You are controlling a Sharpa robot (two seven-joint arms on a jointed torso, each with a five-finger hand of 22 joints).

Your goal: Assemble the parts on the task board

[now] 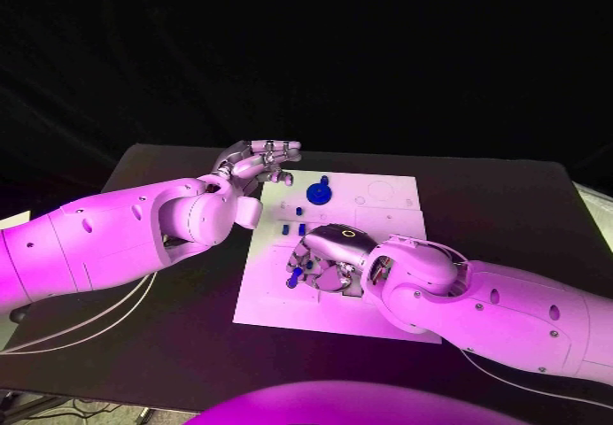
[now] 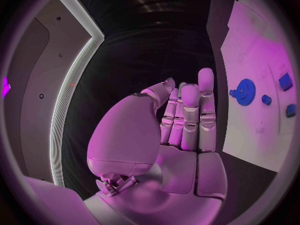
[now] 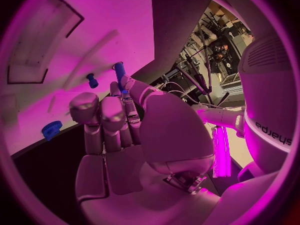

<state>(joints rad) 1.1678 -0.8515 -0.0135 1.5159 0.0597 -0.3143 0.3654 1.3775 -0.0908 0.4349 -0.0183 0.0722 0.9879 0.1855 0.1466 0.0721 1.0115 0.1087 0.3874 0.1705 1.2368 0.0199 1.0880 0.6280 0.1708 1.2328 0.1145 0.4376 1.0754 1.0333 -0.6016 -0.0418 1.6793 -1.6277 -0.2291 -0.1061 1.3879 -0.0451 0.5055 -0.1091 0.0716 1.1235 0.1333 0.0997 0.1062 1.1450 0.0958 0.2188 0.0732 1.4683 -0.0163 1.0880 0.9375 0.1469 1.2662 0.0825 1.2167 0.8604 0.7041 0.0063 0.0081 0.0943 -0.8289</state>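
Right hand [image 1: 329, 258] lay over the near-left part of the task board [image 1: 384, 305], thumb and a finger pinching a blue peg [image 3: 119, 71] upright. Left hand [image 1: 259, 162] hovered past the board's far-left corner, fingers straight and close together, holding nothing. Blue gear [image 1: 318, 191] sat near the far edge; small blue parts [image 1: 291, 212] lay just nearer.

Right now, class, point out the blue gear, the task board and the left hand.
blue gear [image 1: 320, 191], head view, its toothed disc.
task board [image 1: 384, 199], head view, bare far part of the plate.
left hand [image 1: 262, 159], head view, its knuckles.
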